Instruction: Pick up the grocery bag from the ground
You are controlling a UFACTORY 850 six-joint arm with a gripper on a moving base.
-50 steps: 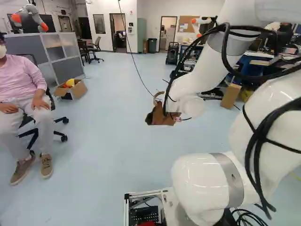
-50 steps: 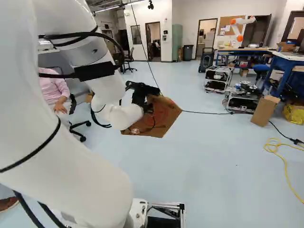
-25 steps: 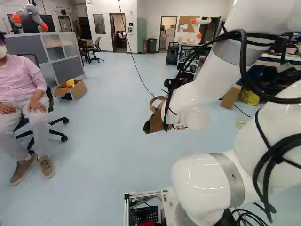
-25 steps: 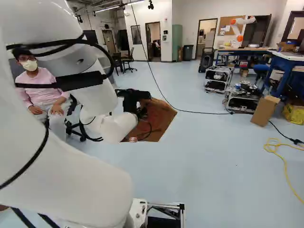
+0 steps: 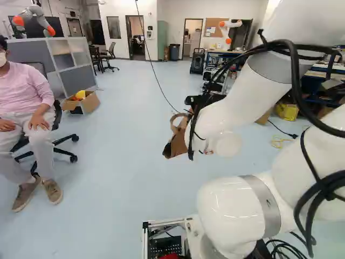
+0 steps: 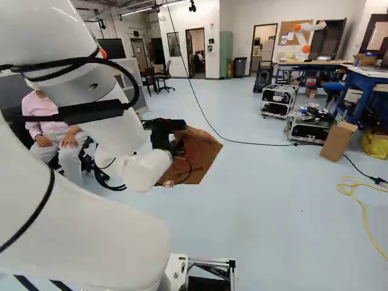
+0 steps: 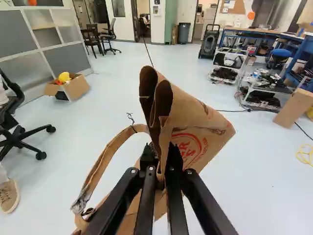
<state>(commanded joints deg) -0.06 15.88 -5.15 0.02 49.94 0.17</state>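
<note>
- Change: I note the base [image 6: 177, 270] has not moved. My arm [image 5: 242, 108] has drawn back toward it; the bag [image 7: 210, 127] shifts along in the gripper [image 7: 161, 167], its tilt altered.
- Meaning: the grip travels with the load, so I judge the pick-up made, with only a steady carry or hold due.
- Tool: fingers [image 7: 174, 164] nearly together, gathered paper pinched between them from both sides.
- Location: bag at about 12 o'clock from the base, tilted, seemingly off the floor [image 5: 124, 178]. Contents, if any, I cannot tell.
- Count: one bag; one gripper; two fingers; one loose strap [image 7: 105, 159] visible, at the gripper's 10 o'clock; at least two boxes, one open [image 7: 76, 90] at 11 o'clock, one upright [image 6: 339, 141] at 1.
- Risk: the paper may tear or slip at the pinch.
</note>
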